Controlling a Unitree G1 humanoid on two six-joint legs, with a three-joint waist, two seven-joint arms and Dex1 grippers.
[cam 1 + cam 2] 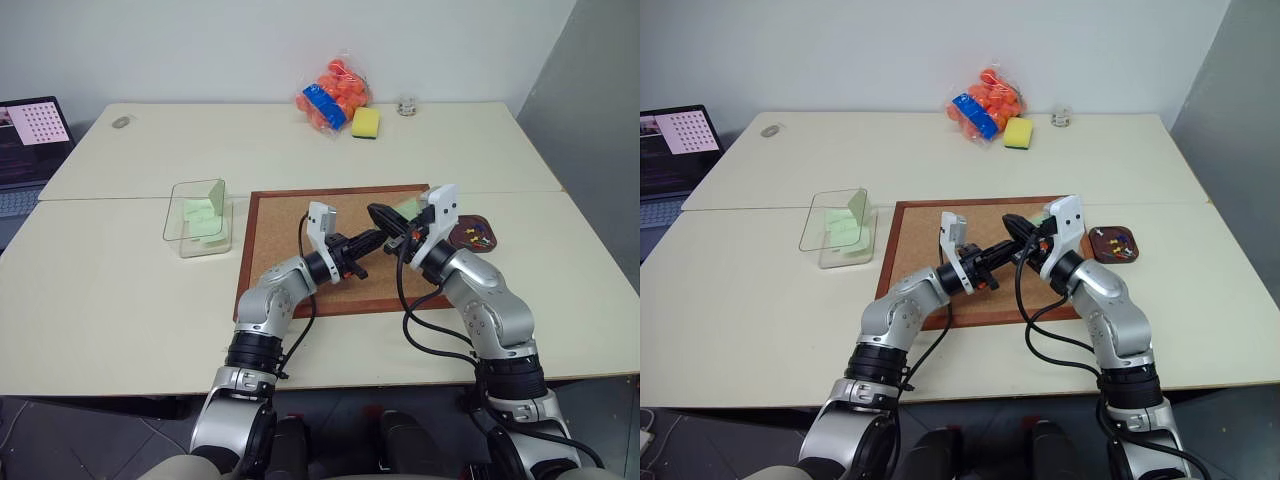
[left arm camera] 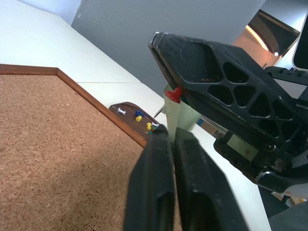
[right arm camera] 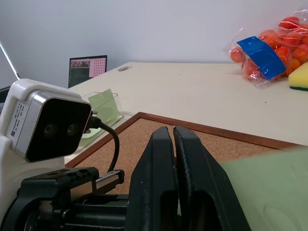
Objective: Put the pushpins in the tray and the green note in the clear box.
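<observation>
My left gripper is shut on the pale green note (image 1: 405, 205) and holds it up over the corkboard (image 1: 290, 250). A red pushpin (image 2: 177, 94) is stuck through the note beside the right fingers (image 2: 216, 77). My right gripper is shut, with its fingertips (image 2: 161, 132) at the pushpin; I cannot tell whether they pinch it. The small dark brown tray (image 1: 492, 240) lies just right of the board and holds several pushpins (image 2: 139, 117). The clear box (image 1: 175, 215) stands left of the board with green slips (image 1: 203, 215) inside.
A bag of oranges (image 1: 335, 92) and a yellow-green sponge (image 1: 366, 122) sit at the table's far edge, with a small grey object (image 1: 406, 105) beside them. A laptop (image 1: 30, 140) stands at the far left. A seam joins two tables behind the board.
</observation>
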